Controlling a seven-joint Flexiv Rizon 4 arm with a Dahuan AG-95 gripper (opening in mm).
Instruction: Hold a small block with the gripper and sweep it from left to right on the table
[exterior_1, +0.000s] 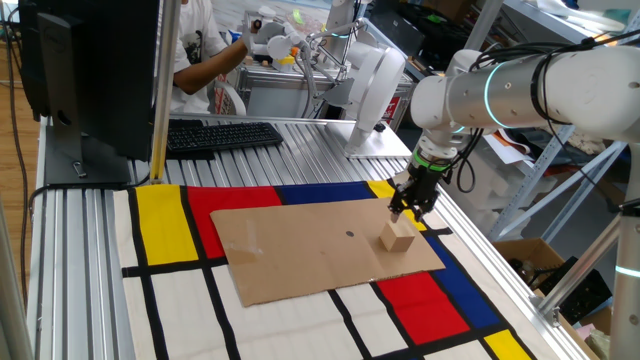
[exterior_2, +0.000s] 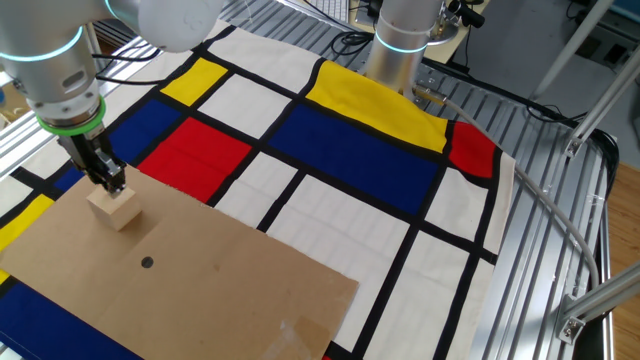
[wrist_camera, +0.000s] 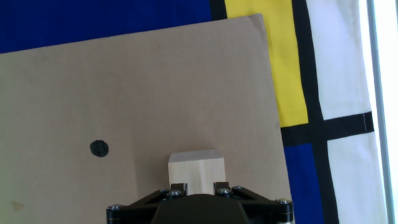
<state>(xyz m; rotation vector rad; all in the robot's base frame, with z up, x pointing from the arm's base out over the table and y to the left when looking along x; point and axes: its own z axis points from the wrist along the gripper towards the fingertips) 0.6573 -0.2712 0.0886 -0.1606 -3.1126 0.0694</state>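
Keyboard: at the far left of the table in your first fixed view you see a black keyboard (exterior_1: 222, 134) on the bare ribbed metal, well apart from the work area.

Table: the silver ribbed table (exterior_1: 80, 250) carries a mat (exterior_1: 165, 225) of red, yellow, blue and white rectangles edged in black.

Cardboard: a flat brown cardboard sheet (exterior_1: 300, 250) lies on the mat; you can also see it in the other fixed view (exterior_2: 200, 280) and filling most of the hand view (wrist_camera: 137, 93).

Black dot: a small dark dot (wrist_camera: 98, 148) sits on the cardboard, to the left of the block in the hand view and near it in both fixed views.

Block: your small block (exterior_1: 397, 236) is a plain light wooden cube standing on the cardboard near its right edge in the first fixed view; in the other fixed view it (exterior_2: 112, 208) stands near the cardboard's left part. It rests flat on the sheet, not lifted.

Gripper: the gripper (exterior_1: 409, 209) hangs just above the block's top, with the green ring above it. In the other fixed view the gripper (exterior_2: 112, 185) only lines up with the block's upper edge. In the hand view the fingers (wrist_camera: 179, 189) stand spread at the block's (wrist_camera: 196, 171) near side; you cannot tell whether they touch it.

Arm: the thick white and silver arm (exterior_1: 520, 95) reaches in from the right.
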